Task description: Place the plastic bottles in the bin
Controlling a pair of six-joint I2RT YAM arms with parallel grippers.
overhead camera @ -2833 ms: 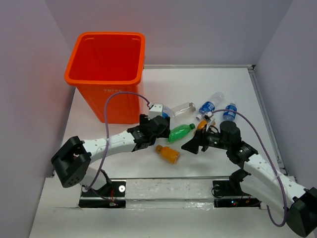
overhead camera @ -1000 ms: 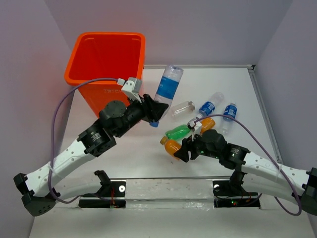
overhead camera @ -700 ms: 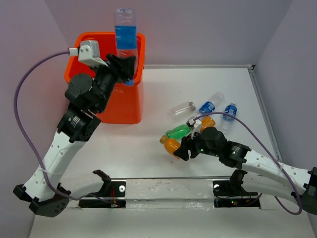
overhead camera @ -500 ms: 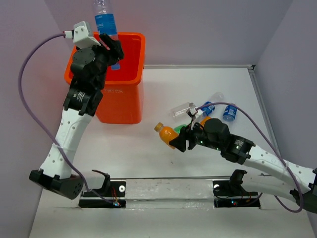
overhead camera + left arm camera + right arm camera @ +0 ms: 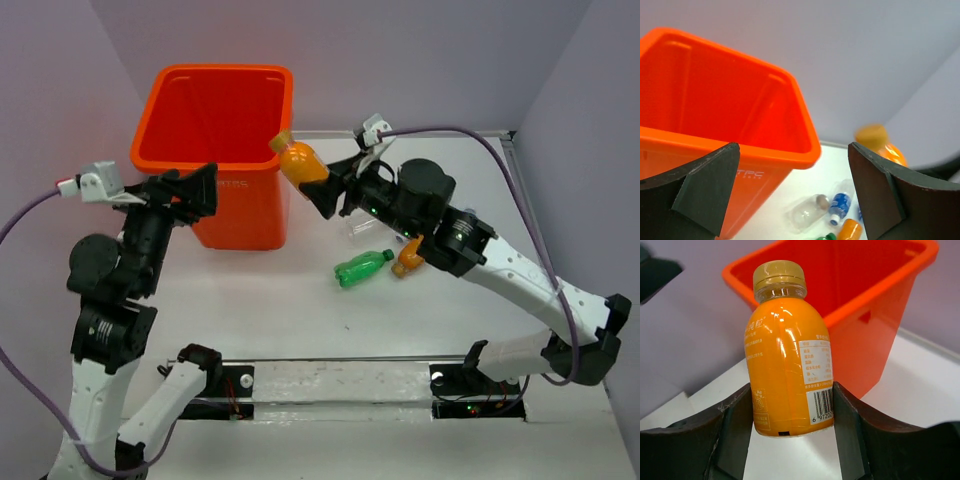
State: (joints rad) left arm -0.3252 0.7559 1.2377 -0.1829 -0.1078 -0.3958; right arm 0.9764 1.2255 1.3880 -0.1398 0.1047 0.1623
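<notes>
The tall orange bin stands at the back left. My right gripper is shut on an orange bottle, held in the air by the bin's right rim, cap toward the bin. In the right wrist view the orange bottle sits upright between both fingers, with the bin behind it. My left gripper is open and holds nothing, raised in front of the bin's near wall. On the table lie a green bottle, a second orange bottle, a plain clear bottle and a blue-labelled bottle.
Purple walls close in the white table on the left, back and right. The right arm reaches across the middle of the table, above the lying bottles. The left arm stands tall at the near left.
My left gripper opened above the bin and drew back to its near side; the blue-labelled bottle it held no longer shows. The right arm lifted the orange bottle from the table to the bin's rim.
</notes>
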